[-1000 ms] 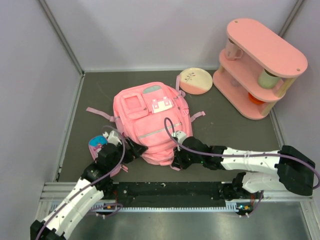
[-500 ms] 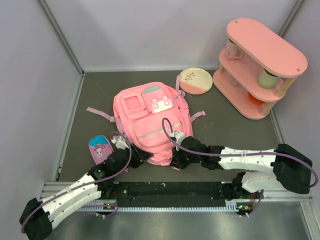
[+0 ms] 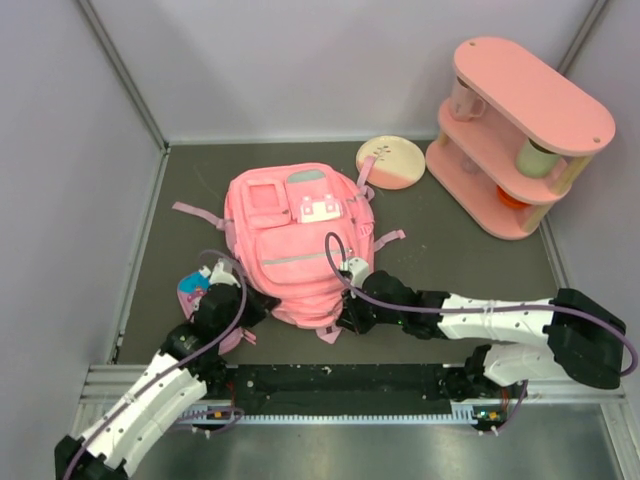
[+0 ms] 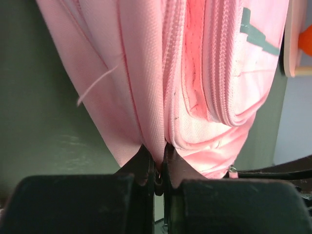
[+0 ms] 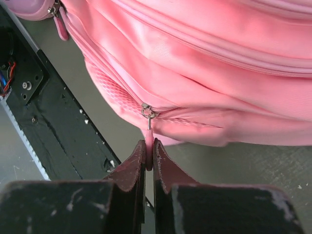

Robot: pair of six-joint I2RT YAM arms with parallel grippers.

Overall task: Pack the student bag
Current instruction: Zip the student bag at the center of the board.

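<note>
The student bag (image 3: 295,245), a large pink backpack, lies front-up in the middle of the dark table. My left gripper (image 3: 258,306) is at the bag's near left edge, shut on a pinched fold of its pink fabric (image 4: 155,146). My right gripper (image 3: 345,316) is at the bag's near right edge, shut on a pink zipper pull (image 5: 149,150) that hangs from a metal slider (image 5: 147,112). The zipper beside the slider looks slightly parted.
A small pink pouch (image 3: 197,290) lies left of the bag, partly under my left arm. A round pink-and-cream plate (image 3: 392,161) sits behind the bag. A pink three-tier shelf (image 3: 515,130) with cups stands at the back right. Grey walls enclose the table.
My left gripper has closed on the bag's fabric. The bag's near part has swung a little to the left. The right gripper has kept its grip on the zipper pull.
</note>
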